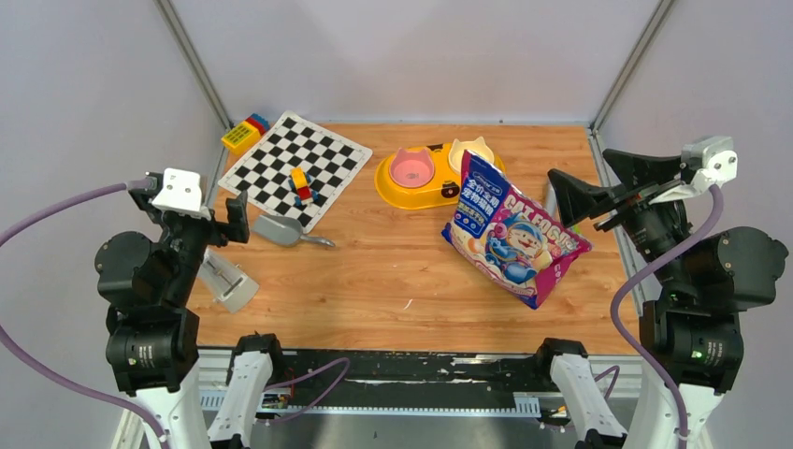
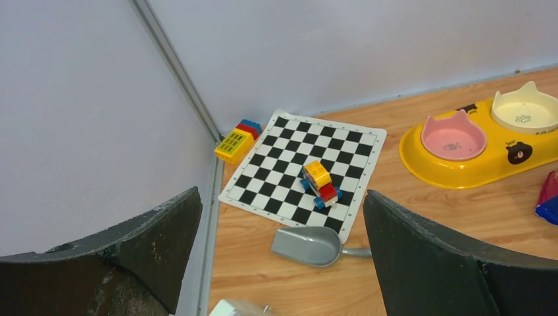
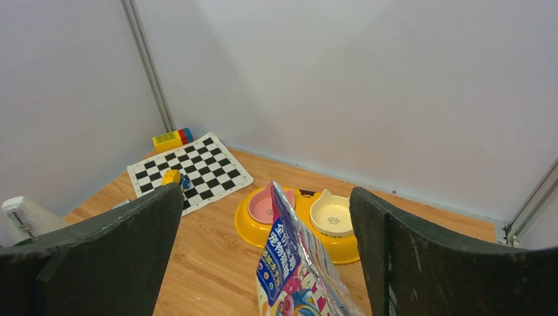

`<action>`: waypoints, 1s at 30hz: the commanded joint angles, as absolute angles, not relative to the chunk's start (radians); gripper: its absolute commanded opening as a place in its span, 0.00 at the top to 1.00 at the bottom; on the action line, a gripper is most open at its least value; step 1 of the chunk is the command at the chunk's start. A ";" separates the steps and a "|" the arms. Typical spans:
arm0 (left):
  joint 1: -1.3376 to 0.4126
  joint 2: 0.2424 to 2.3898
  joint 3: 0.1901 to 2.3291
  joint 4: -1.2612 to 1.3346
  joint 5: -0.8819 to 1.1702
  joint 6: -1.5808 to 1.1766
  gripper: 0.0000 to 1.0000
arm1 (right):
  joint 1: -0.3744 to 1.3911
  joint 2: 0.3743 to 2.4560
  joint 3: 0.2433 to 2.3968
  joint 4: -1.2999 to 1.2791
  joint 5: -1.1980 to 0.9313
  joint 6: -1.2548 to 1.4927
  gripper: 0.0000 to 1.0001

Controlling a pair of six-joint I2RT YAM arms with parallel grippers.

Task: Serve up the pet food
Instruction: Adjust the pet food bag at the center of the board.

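The glossy blue-and-pink pet food bag [image 1: 512, 229] stands on the wooden table, right of centre; its top edge also shows in the right wrist view [image 3: 296, 263]. No kibble is visible. The yellow double-bowl feeder [image 1: 432, 174] sits behind it with a pink and a cream bowl, both empty [image 3: 299, 217]. The grey scoop [image 1: 285, 230] lies left of centre [image 2: 309, 245]. My left gripper [image 1: 234, 217] is open, above the table's left edge near the scoop. My right gripper [image 1: 575, 192] is open, just right of the bag.
A checkerboard mat [image 1: 295, 168] lies at the back left with a small toy-brick car [image 1: 301, 185] on it. A yellow, red and blue brick stack [image 1: 244, 133] is in the back left corner. A white object [image 1: 227, 281] lies under the left arm.
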State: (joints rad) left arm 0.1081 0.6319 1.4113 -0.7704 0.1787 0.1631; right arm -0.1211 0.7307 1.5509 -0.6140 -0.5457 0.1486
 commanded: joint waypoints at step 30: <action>0.115 0.686 1.222 -0.840 0.752 0.363 0.00 | -0.124 0.842 1.250 -0.589 -0.594 -0.191 0.00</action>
